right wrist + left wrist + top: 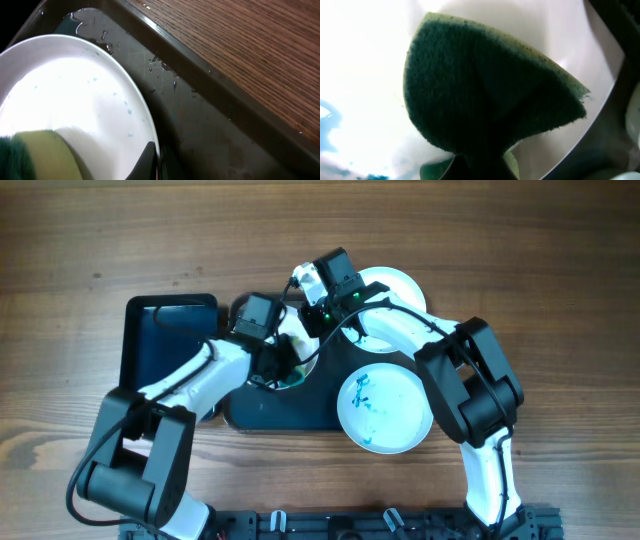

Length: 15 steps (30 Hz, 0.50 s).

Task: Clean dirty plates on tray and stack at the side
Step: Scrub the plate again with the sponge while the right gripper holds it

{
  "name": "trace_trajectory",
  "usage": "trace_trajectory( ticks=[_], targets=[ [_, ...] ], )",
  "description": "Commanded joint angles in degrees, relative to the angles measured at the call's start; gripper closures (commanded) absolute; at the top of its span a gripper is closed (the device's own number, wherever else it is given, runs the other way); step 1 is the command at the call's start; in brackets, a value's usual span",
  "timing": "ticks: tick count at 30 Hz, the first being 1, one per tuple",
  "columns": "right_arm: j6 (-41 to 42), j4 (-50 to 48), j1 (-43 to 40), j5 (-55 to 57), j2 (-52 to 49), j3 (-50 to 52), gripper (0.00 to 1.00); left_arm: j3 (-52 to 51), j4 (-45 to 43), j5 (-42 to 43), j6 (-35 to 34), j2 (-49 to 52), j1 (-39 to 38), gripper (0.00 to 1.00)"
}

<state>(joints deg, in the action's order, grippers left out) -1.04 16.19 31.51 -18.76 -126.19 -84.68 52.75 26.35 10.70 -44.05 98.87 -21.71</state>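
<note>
The left pincer (283, 368) was clamped on a green sponge (485, 95), pressing it flat against a white plate (360, 75) that sat on the dark tray (200, 125) on the table (100, 240). One finger (146, 160) of the right pincer (318, 330) lay over that plate's rim; whether it gripped, I couldn't tell. A blue-stained plate (385, 410) lay nearer the robot, at the tray's right end.

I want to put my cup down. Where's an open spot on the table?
The wood of the table beyond both trays is bare, and so is the wood left of the small tray and past the right arm. It is crowded in the middle of the big tray, where the left gripper and right gripper meet.
</note>
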Motion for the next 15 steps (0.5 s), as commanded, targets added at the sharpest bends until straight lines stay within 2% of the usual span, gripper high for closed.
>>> trace_trajectory(
  ticks=[1,4,5,9,15],
  targets=[
    [4.20,-1.01,0.13,2.67,-1.64,0.07,0.96,-1.68,0.20,-4.83,-7.82,-0.83,-3.61,0.96],
    [4.22,-0.98,0.13,2.67,-1.64,0.07,0.96,-2.14,0.28,-10.23,-8.79,-0.81,-5.01,0.96],
    [4.20,-1.03,0.13,2.69,-1.64,0.07,0.96,-2.47,1.44,-16.09,-8.76,-0.81,-5.53,0.96],
    [4.07,-1.01,0.13,2.69,-1.64,0.07,0.96,-3.85,3.91,-27.08,-8.74,-0.81,-5.38,0.96],
    [4.09,-0.87,0.13,2.69,-1.64,0.07,0.96,-4.59,8.22,-37.46,-8.72,-0.92,-4.17,0.96]
  ],
)
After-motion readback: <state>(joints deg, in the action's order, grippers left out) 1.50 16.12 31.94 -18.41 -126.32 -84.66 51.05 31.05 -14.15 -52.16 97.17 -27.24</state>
